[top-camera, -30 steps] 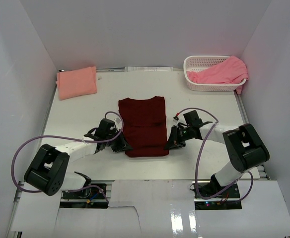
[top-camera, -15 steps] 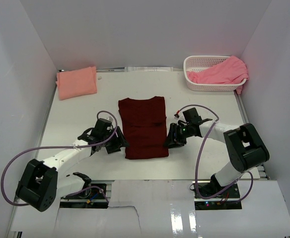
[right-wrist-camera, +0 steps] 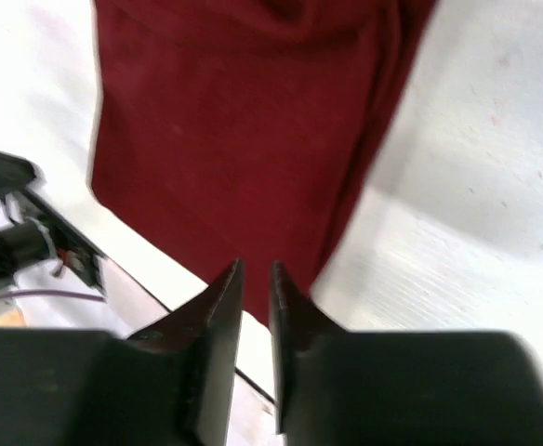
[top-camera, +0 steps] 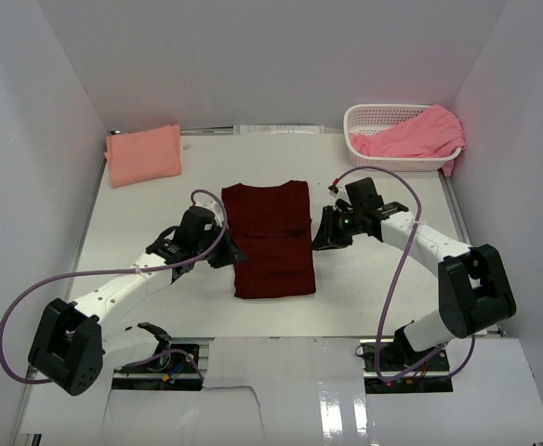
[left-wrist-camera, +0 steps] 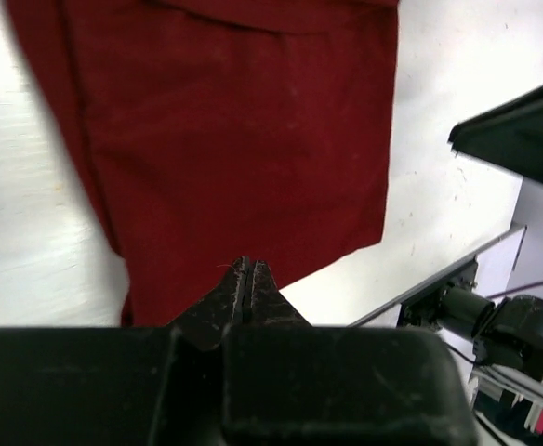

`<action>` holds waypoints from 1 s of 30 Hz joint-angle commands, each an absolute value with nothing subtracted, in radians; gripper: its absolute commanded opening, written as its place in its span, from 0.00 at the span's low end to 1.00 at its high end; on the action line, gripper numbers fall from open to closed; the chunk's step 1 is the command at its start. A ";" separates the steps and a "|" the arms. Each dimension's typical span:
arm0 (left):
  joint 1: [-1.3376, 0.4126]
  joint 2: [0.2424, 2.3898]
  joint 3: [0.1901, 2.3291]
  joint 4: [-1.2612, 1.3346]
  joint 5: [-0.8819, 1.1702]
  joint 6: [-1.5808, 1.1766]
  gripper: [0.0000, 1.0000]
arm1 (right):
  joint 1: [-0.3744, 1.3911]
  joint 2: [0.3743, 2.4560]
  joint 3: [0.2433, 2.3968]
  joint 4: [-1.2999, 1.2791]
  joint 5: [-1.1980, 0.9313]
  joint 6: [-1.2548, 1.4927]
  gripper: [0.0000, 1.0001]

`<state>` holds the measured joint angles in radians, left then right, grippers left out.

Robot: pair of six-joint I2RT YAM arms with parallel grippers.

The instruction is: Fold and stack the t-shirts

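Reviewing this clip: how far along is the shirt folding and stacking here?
Done: the salmon shirt lies folded at the far left. In hand: the maroon shirt lies partly folded mid-table, the left claw and right claw at its sides, neither visibly gripping it. Left: finish and stack it, then the pink shirt in the basket.

Three shirts before me.
Maroon shirt lies folded flat at centre; salmon shirt sits folded at far left; pink shirt lies crumpled, draped over the far-right basket's rim.
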<state>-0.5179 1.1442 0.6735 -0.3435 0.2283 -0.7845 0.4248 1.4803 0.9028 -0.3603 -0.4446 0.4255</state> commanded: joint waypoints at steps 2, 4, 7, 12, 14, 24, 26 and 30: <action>-0.583 1.206 0.692 -0.215 0.302 -0.781 0.00 | 0.420 1.506 0.966 -0.356 -0.535 0.408 0.12; -0.623 1.242 0.689 -0.160 0.305 -0.799 0.00 | 0.428 1.543 0.962 -0.273 -0.615 0.443 0.08; -0.658 1.278 0.681 -0.100 0.296 -0.825 0.00 | 0.442 1.618 0.968 -0.177 -0.696 0.483 0.08; -0.699 1.341 0.669 -0.016 0.256 -0.860 0.00 | 0.485 1.733 0.985 -0.011 -0.784 0.563 0.08; -0.707 1.359 0.652 -0.009 0.252 -0.865 0.00 | 0.505 1.779 1.020 0.032 -0.778 0.575 0.08; -0.716 1.390 0.419 0.146 0.230 -0.980 0.00 | 0.604 1.870 1.077 0.083 -0.723 0.588 0.08; -0.715 1.404 0.407 0.153 0.229 -0.986 0.00 | 0.620 1.870 1.065 0.090 -0.710 0.586 0.08; -0.715 1.445 0.405 0.173 0.239 -0.986 0.00 | 0.641 1.871 1.014 0.138 -0.670 0.594 0.08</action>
